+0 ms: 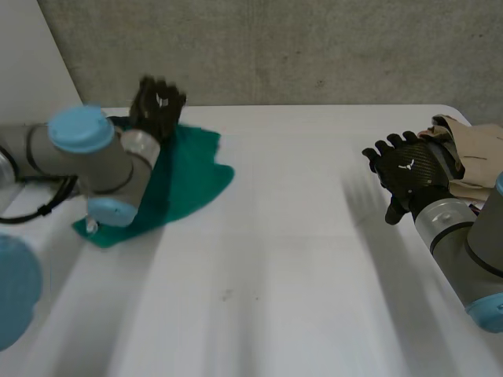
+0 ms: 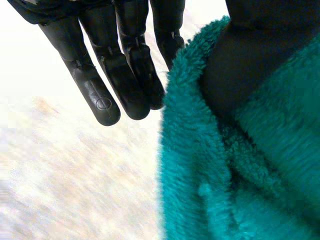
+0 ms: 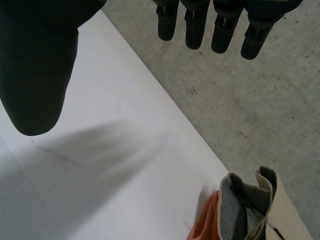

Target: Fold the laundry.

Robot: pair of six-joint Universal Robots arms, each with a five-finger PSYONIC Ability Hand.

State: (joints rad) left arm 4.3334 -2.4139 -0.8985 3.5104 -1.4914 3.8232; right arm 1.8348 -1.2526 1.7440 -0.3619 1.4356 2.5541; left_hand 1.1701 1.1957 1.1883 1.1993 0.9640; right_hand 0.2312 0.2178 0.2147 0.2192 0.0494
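Green cloth (image 1: 185, 177) hangs from the left hand over the surface's (image 1: 275, 298) left side, unfolded.
Near and middle are bare, giving room to spread. The left hand (image 1: 157, 106), fingers straight and thumb buried in the cloth's far edge, could carry it off the back. The right hand (image 1: 409, 169) hovers wide and empty by beige clothes (image 1: 468, 153).

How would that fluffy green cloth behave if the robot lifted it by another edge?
Probably floppy: the green cloth hangs in soft folds from the raised left hand. Its fuzzy pile suggests it is light for its size and grips rather than slips.
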